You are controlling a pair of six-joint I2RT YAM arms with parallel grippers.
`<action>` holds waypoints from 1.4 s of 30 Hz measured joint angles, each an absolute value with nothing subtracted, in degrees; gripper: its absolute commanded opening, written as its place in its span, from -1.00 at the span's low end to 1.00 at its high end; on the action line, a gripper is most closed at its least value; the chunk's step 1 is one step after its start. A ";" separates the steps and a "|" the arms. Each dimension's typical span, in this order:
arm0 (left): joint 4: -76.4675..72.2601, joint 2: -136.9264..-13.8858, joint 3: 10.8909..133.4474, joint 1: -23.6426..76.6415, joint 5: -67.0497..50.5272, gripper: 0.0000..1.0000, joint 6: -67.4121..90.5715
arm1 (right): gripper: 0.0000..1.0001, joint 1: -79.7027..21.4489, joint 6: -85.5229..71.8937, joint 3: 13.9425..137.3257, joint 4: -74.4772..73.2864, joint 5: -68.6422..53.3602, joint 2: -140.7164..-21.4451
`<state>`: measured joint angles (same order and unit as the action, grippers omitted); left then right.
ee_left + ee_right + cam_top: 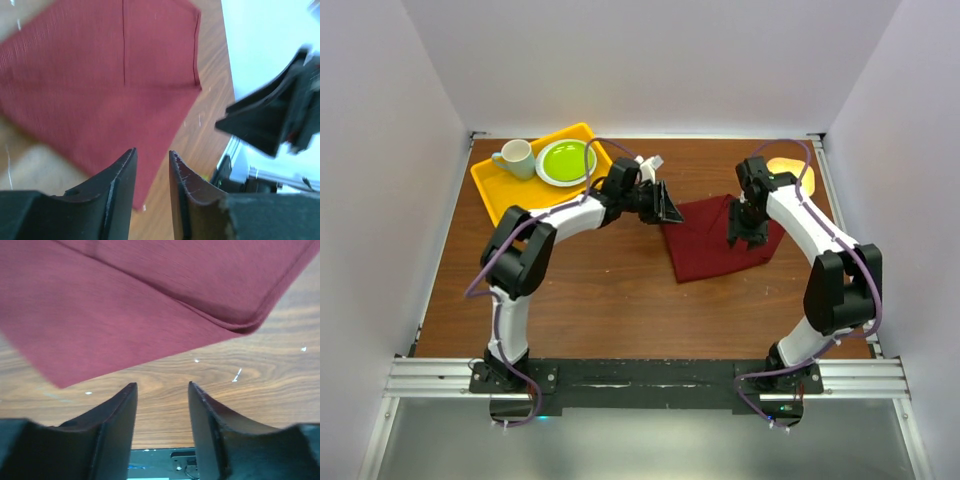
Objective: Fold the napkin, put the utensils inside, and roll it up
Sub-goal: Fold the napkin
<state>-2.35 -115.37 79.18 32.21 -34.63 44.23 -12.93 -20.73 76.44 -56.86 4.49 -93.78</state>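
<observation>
The maroon napkin (715,240) lies folded on the wooden table, right of centre. In the right wrist view its two layers (150,300) meet at a rounded corner. My left gripper (670,208) hangs over the napkin's far left corner. Its jaws (152,152) stand a narrow gap apart with nothing between them, and the cloth (100,75) lies below. My right gripper (748,238) hovers over the napkin's right part. It is open (162,385) and empty, with bare wood under its fingertips just off the cloth's edge. The utensils are out of view.
A yellow tray (500,190) at the back left holds a pale mug (516,157) and a green plate (566,161). A tan flat object (792,168) lies at the back right behind the right arm. The right gripper (280,120) shows in the left wrist view.
</observation>
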 measured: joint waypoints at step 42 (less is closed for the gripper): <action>12.56 -112.73 94.85 26.48 -34.06 0.02 36.01 | -0.82 -12.58 -26.96 88.92 -48.34 3.92 -110.15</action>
<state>12.56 -112.73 94.85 26.48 -34.06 36.01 -12.58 -26.96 88.92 -48.34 3.92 -110.15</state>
